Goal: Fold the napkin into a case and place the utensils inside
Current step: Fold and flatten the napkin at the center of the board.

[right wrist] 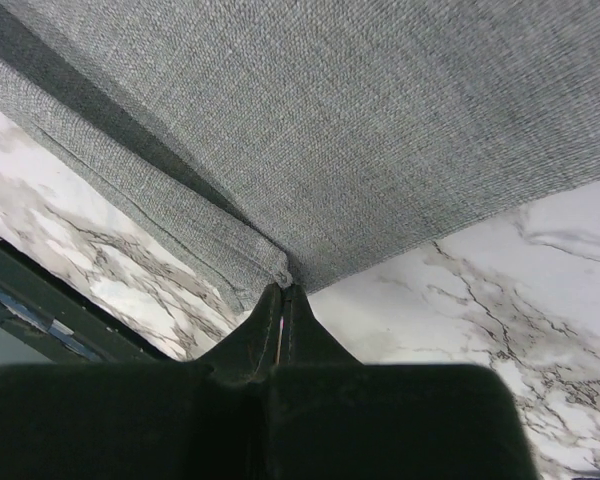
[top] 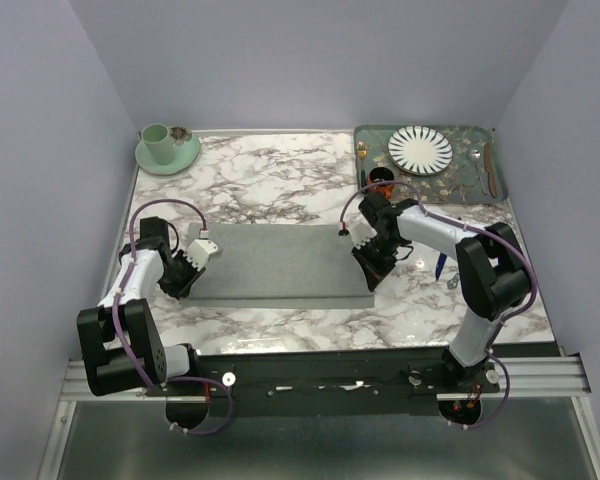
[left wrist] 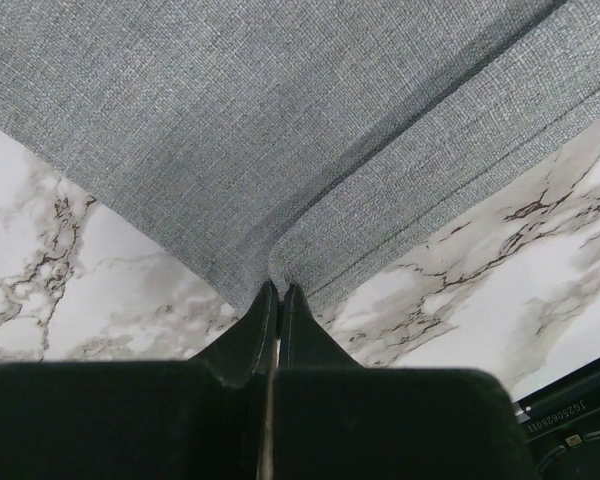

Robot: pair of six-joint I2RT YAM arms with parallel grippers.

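Your left gripper and your right gripper are each pinched shut on a corner of the napkin. I think that is so both ends can lift together and the fold comes out straight. The grey cloth lies flat, spreading away in front of each set of fingers, and a thin folded strip runs off sideways from each pinch. Both arms are bent low, with the wrists tipped down and the fingertips close to the marble table.
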